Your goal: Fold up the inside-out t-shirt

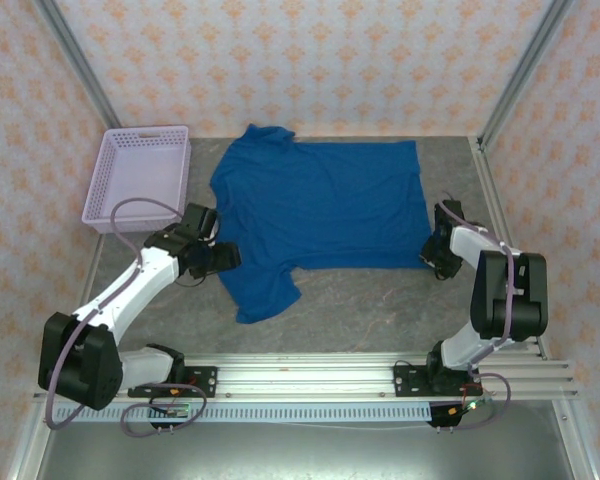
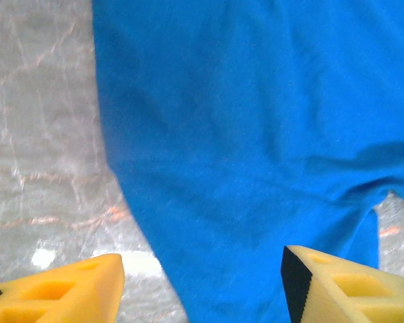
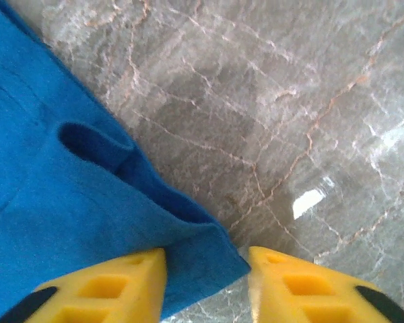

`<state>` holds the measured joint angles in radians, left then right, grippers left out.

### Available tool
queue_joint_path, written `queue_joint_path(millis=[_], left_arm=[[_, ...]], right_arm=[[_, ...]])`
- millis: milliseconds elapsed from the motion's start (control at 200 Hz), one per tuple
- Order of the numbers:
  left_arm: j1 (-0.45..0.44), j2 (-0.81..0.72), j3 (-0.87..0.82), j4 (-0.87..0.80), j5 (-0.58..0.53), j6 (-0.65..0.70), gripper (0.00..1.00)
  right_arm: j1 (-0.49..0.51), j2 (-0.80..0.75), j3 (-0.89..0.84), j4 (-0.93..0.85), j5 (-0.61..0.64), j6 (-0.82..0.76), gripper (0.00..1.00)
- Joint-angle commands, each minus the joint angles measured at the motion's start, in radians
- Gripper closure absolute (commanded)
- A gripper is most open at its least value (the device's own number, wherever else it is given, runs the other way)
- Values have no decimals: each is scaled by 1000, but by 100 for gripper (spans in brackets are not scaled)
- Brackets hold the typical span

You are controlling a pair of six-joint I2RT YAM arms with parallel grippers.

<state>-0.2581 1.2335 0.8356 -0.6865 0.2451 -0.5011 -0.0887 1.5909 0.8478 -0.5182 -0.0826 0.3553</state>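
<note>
Here, the inside-out t-shirt point(image 1: 320, 205) lies spread flat in the middle of the counter point(image 1: 380, 310). Its long axis runs left to right across the top view, with the neck and both sleeves toward the left of the frame and the hem at the right. The coming move seems to turn on the hem's lower right corner point(image 3: 205, 259). The right hand point(image 1: 433, 258) sits at that corner, and in the right wrist view the corner lies on the counter between the two yellow fingers point(image 3: 94, 289). They stand apart around it, so the hand is open and nothing looks pinched yet. A grasp there would likely need only a closing of the fingers. The left hand point(image 1: 228, 257) is at the opposite end, just beside the lower sleeve. Its fingers point(image 2: 60, 293) are spread wide over the cloth's edge, open and holding nothing. Each hand is thus nearer its own end of the shirt, the right to the hem and the left to the sleeves. By count there are one t-shirt, two arms with one hand each, and one lavender basket point(image 1: 140, 180). The basket stands at the upper left of the top view, near the upper sleeve but apart from it.
</note>
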Motion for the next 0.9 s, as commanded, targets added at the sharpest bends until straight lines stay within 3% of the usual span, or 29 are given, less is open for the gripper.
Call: queue_joint_path(millis=[0,150,305,500,615,891], left_arm=[[-26,-31,-37,-100,-33,-24,37],[-82,-58,-82,-159,-22,-61,39],[-184,-55,-112,-176,8,-106,39],[-231,-108,-214,-113,86,-178,49],[-266,-129,-229,-123,68,-206,55],[-271,-55,-232,-32,117,-152,57]], right_arm=[[-5,34,5,12,33,-11,72],[-5,32,-1,14,32,-20,85],[-5,29,0,17,18,-24,91],[-5,24,-3,17,15,-33,93],[-4,21,-7,24,11,-36,93],[-4,11,-10,27,4,-38,93]])
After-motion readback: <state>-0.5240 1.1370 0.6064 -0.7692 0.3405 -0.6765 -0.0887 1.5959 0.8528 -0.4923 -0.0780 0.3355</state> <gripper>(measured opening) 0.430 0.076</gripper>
